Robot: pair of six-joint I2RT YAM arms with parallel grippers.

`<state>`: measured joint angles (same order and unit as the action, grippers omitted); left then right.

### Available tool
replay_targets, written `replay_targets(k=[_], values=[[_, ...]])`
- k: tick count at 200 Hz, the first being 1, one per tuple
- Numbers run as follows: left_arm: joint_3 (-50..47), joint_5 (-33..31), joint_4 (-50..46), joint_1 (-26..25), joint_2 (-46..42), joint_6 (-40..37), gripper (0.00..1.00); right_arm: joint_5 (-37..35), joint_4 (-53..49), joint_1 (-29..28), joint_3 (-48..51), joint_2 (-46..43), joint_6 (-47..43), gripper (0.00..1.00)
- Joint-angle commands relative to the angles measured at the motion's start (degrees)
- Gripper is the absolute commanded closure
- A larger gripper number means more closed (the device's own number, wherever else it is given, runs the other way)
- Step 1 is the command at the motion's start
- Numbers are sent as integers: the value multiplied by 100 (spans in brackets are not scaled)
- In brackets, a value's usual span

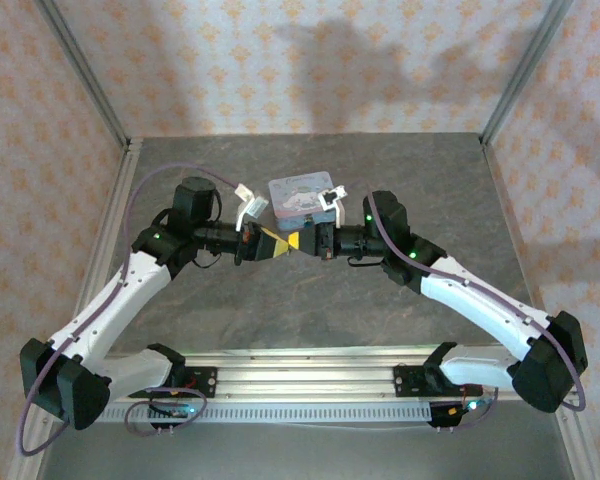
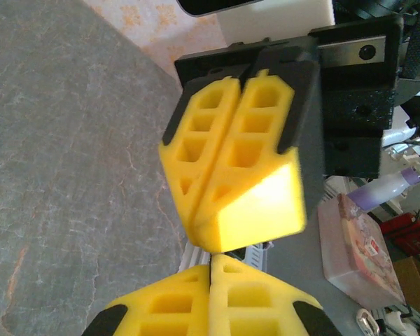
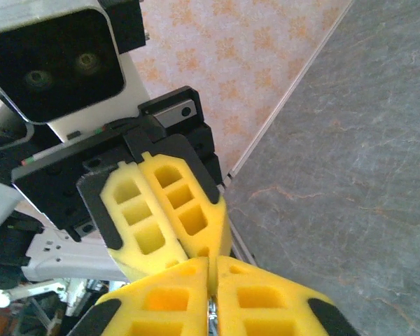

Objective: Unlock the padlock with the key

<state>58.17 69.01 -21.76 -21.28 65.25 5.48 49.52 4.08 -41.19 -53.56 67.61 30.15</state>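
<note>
**Grippers meet tip to tip at mid-table**

A grey, stone-patterned table (image 1: 435,175) lies between walls (image 1: 280,60) papered in pale orange. The left arm (image 1: 110,300) and the right arm (image 1: 480,295) reach inward from the near rail and meet at the middle of the table, each leaning towards the other. Just behind that meeting point a light-blue rectangular tin (image 1: 302,195) with a cartoon picture lies flat on the table.

The left gripper (image 1: 276,243) has its yellow fingers pressed together, with no gap along the seam in its own wrist view. The right gripper (image 1: 294,241) is nearly closed, with a narrow gap between its pads. The two sets of yellow tips point at each other, touching or nearly touching.

In the right wrist view a thin pale sliver (image 3: 210,316) shows in the seam between that gripper's fingers. I cannot tell whether it is the key. The padlock cannot be made out, so I cannot tell where it is.
</note>
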Motion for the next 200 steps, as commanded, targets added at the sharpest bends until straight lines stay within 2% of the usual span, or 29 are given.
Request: replay_targets(k=[1,38,47,56,63,75,88,110,128,142,150,200], values=[[221,147,19,-35,-65,-37,100,80,190,-47,68,-159,-59,100],[110,-136,189,-34,-133,160,99,-102,-5,-45,24,-230,-295,100],[57,-205,232,-34,-168,219,91,-135,-185,-38,-41,-240,-469,100],[8,-387,193,-34,-237,213,70,-161,-417,-34,-135,-231,-684,100],[-41,-543,150,-34,-309,198,59,-162,-628,-21,-236,-210,-886,100],[-153,-843,97,-34,-482,179,49,-111,-1039,-6,-481,-134,-1273,100],[-388,-1128,293,-20,-740,344,44,-58,-1635,-4,-896,-13,-1781,100],[-1066,-1449,1366,60,-1223,1191,42,63,-2526,-3,-1531,347,-2509,100],[-1721,-1573,2672,60,-1465,2127,41,280,-2716,-6,-1782,483,-2750,100],[-1989,-1547,3327,69,-1494,2480,44,486,-2715,-3,-1904,572,-2790,100],[-2074,-1522,3533,62,-1506,2730,45,573,-2699,-11,-1930,624,-2777,100],[-2096,-1230,4030,-15,-1543,2954,48,693,-2415,6,-1776,730,-2655,100]])
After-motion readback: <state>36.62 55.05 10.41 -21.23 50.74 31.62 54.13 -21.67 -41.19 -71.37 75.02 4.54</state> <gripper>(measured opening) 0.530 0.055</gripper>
